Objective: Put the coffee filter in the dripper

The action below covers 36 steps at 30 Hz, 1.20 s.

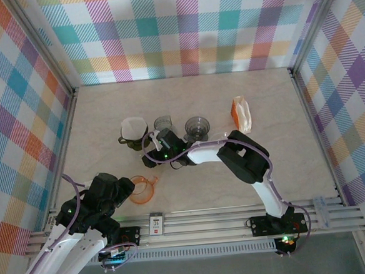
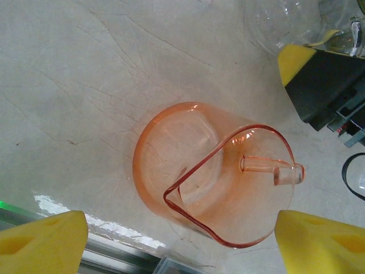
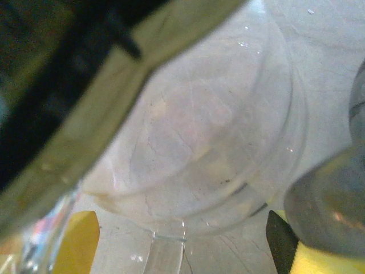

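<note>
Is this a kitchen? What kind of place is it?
Probably a robot lab, not a kitchen. Two robot arms are bolted to a metal rail, plaid walls box in the table, and coffee gear like an orange jug is set out.

place: robot lab test booth, pretty sure | giveaways: plaid cloth walls (image 1: pixel 181 30), aluminium frame rails (image 1: pixel 207 226), bolted-on robot arms (image 1: pixel 247 164)
</note>
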Available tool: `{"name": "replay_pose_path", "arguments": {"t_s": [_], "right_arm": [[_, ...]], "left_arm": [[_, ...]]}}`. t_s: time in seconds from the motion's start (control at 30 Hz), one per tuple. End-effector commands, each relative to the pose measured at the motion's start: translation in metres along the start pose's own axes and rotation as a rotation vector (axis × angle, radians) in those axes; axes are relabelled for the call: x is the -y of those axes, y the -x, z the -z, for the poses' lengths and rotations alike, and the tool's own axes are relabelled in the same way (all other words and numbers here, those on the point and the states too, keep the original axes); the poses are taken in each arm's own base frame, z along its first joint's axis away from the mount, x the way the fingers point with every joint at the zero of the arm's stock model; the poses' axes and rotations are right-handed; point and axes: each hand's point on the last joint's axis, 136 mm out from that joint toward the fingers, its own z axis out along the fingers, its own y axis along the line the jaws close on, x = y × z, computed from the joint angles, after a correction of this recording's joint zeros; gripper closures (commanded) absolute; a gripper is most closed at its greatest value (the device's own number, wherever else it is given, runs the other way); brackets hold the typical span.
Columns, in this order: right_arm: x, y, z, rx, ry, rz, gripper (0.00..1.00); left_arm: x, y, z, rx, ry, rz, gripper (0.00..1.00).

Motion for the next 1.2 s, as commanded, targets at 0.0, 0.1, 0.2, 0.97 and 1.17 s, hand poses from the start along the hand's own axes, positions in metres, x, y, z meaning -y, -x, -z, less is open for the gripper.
{"name": "replay_pose_path", "arguments": {"t_s": [0.0,0.1,0.2,0.97,1.17], "right_arm": [[-0.008,0.0,0.024,0.008,0.016,-0.024,0.2],[-0.016,-0.002,0.043,0.02,0.028,-0.029,0.2],[-0.021,-0.009,0.067,0.032,0.039,-0.05,0.19],[0.042,-0.06,0.267,0.111,-0.329,-0.159,0.17],[0.072,-0.068,0.292,0.117,-0.417,-0.233,0.17]], "left_arm": [[-0.008,-0.002,-0.004,-0.004,0.026,0.009,0.14],[-0.003,0.0,-0.006,0.002,0.016,0.004,0.14],[0.001,0.003,-0.008,0.014,0.018,-0.009,0.14],[0.056,-0.017,-0.064,-0.153,0.037,-0.211,0.7],[0.094,-0.04,-0.071,-0.183,-0.023,-0.269,0.73]]}}
